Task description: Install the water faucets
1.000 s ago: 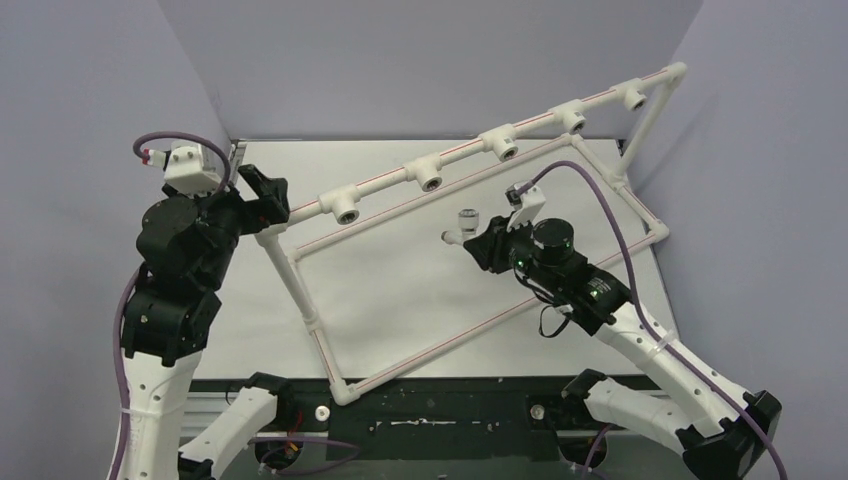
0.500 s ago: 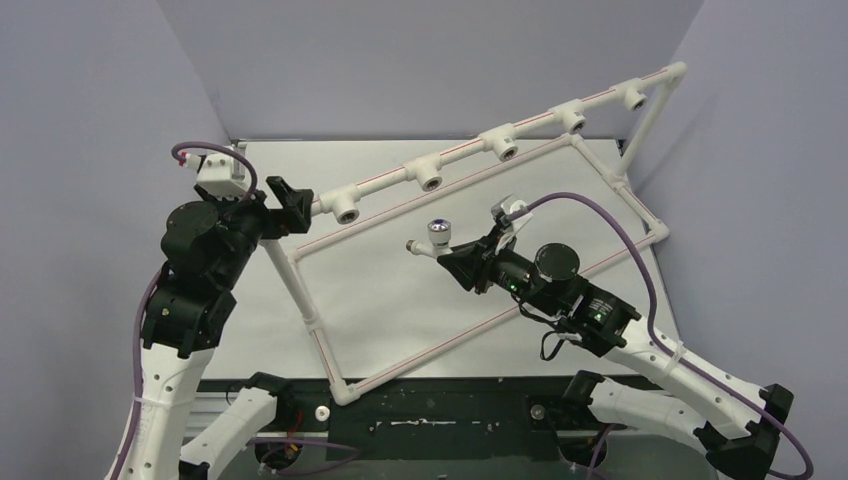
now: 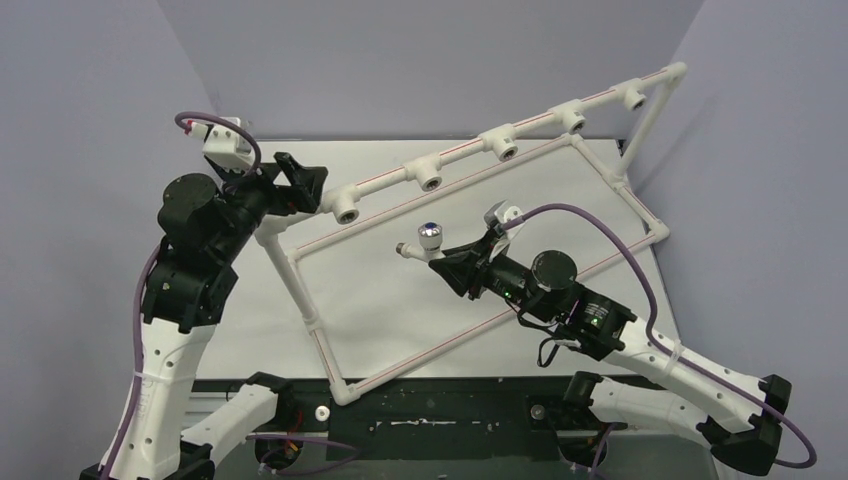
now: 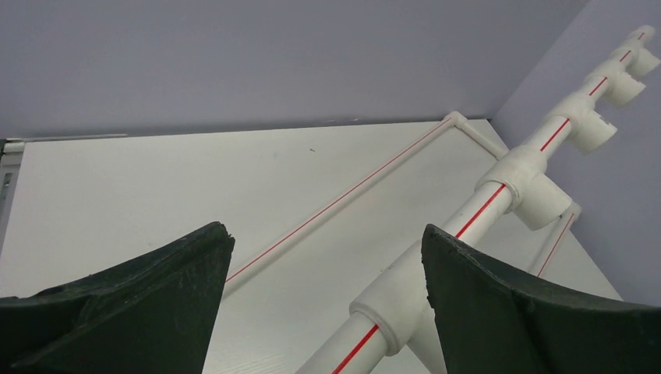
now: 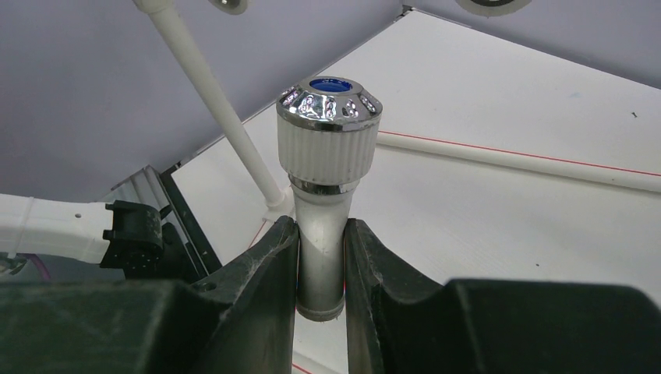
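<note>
**A:** Where is the small white plastic faucet [image 5: 326,148] with the chrome, blue-centred knob?

**B:** At the centre of the top view. It is held off the white surface [image 3: 380,300], knob up, with a short stub pointing left.

**A:** What holds it?

**B:** The right arm's black fingers [image 5: 273,257] are clenched on its white stem, just below the knob.

**A:** And the white pipe frame with red stripes [image 3: 310,320]?

**B:** Its leftmost tee socket [image 3: 347,208] lies up and left of the faucet, apart from it.

**A:** The left arm's fingers [image 4: 179,273]?

**B:** They are spread wide and grasp nothing, at the upper left, just beside that socket's rail.
</note>
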### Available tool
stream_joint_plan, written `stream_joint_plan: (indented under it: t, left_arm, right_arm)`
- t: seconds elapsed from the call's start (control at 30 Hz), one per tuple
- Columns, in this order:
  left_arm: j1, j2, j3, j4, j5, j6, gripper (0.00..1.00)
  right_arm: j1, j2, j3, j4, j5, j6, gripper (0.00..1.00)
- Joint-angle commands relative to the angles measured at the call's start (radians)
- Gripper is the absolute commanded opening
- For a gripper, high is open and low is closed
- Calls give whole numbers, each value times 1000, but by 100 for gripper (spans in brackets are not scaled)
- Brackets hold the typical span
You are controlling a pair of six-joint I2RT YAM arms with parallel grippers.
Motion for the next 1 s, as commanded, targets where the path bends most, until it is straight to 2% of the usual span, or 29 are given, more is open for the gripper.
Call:
stream_joint_plan:
  t: [0.0, 0.33, 0.5, 0.67, 0.97]
  left_arm:
    - [-6, -9, -62, 136, 72, -29, 89]
    - [-8, -73, -346, 329, 85, -43, 89]
    - [-20, -90, -424, 402, 104, -43, 89]
    - [-37, -94, -453, 409, 88, -29, 89]
    - [-65, -105, -489, 369, 51, -20, 89]
  right_arm:
    - [26, -6, -14, 137, 32, -32, 0]
    - [70, 9, -42, 170, 47, -46, 0]
    - [124, 15, -56, 246, 84, -74, 0]
    - [232, 15, -110, 382, 211, -188, 0]
    - [433, 100, -185, 742, 424, -516, 0]
